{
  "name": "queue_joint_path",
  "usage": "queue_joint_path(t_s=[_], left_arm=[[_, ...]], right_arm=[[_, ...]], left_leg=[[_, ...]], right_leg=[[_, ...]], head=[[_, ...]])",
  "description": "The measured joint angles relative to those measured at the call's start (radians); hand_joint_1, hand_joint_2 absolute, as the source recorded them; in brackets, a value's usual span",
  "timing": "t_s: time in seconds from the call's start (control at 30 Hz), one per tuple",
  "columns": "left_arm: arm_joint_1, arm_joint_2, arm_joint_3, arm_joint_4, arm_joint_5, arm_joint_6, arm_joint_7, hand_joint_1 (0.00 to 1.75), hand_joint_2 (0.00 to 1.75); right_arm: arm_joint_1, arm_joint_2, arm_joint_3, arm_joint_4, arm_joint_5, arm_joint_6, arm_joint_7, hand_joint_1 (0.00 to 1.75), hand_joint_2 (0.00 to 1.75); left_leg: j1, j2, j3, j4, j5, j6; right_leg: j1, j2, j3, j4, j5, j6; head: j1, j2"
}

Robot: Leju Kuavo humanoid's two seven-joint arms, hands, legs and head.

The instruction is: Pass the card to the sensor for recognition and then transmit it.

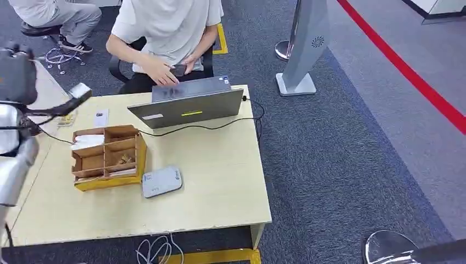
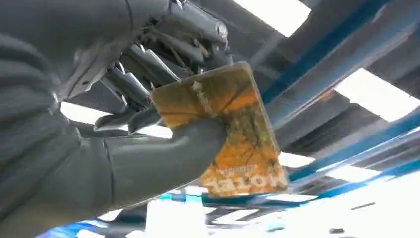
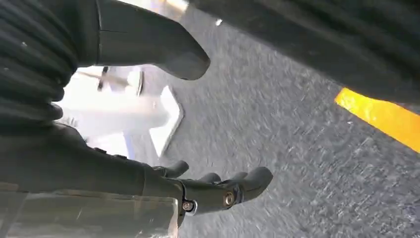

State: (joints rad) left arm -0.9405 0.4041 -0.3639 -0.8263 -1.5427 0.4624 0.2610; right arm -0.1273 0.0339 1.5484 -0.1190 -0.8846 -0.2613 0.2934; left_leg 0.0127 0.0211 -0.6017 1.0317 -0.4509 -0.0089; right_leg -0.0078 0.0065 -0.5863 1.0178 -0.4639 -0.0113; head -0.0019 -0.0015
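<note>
Left hand [image 2: 163, 114] held the orange card [image 2: 233, 129], raised at the table's [image 1: 220, 181] left edge: thick thumb pressed across one face, dark fingers [image 2: 143, 64] behind the other, most of the card jutting out past the fingertips. Right hand [image 3: 148, 124] hung over grey carpet, fingers apart, nothing in it. Grey sensor [image 1: 161, 182] lay on the table just beside the cardboard box [image 1: 107, 155]. Laptop [image 1: 187, 105] behind, person [image 1: 165, 33] seated at it.

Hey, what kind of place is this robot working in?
Probably an office or demo hall: a carpeted floor with red tape, a wooden table holding a laptop and card reader, a person seated behind it.
</note>
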Motion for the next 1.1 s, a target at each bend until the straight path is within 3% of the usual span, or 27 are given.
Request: queue_joint_path(t_s=[0.13,0.3,0.83,0.87,1.1], left_arm=[[-0.045,0.049,0.022,0.231,0.012,0.059,0.032,1.75,1.75],[-0.043,0.054,0.041,0.372,0.014,0.065,0.055,1.75,1.75],[-0.038,0.052,0.085,0.459,0.02,0.066,0.043,1.75,1.75],[-0.038,0.051,0.087,0.461,0.02,0.066,0.042,0.0,1.75],[-0.012,0.049,0.115,0.466,0.018,0.105,0.02,0.0,1.75]], right_arm=[[0.003,-0.006,0.0,0.001,-0.005,0.008,0.005,0.0,1.75],[0.0,-0.009,0.001,0.002,-0.006,0.009,0.013,0.0,1.75],[-0.001,-0.01,0.002,0.003,-0.015,0.005,0.018,0.0,1.75],[-0.001,-0.01,0.002,0.003,-0.015,0.005,0.018,0.0,1.75],[-0.002,-0.011,0.002,0.003,-0.015,0.003,0.021,0.0,1.75]], left_leg=[[0.0,0.0,0.001,-0.001,0.0,0.0],[0.001,-0.004,-0.003,-0.001,0.0,0.0],[0.001,-0.004,-0.003,-0.001,0.0,0.0],[0.001,-0.004,-0.003,-0.001,0.0,0.0],[0.001,-0.004,-0.004,-0.001,0.0,0.0]], right_leg=[[0.0,0.001,0.0,0.0,-0.001,0.0],[0.001,-0.003,-0.002,0.0,-0.001,-0.001],[0.001,-0.004,-0.002,0.0,-0.001,-0.001],[0.001,-0.004,-0.002,0.0,-0.001,-0.001],[0.001,-0.004,-0.003,-0.001,-0.001,-0.001]], head=[[-0.003,0.0],[-0.002,0.0],[-0.002,0.0],[-0.002,0.0],[-0.002,0.0]])
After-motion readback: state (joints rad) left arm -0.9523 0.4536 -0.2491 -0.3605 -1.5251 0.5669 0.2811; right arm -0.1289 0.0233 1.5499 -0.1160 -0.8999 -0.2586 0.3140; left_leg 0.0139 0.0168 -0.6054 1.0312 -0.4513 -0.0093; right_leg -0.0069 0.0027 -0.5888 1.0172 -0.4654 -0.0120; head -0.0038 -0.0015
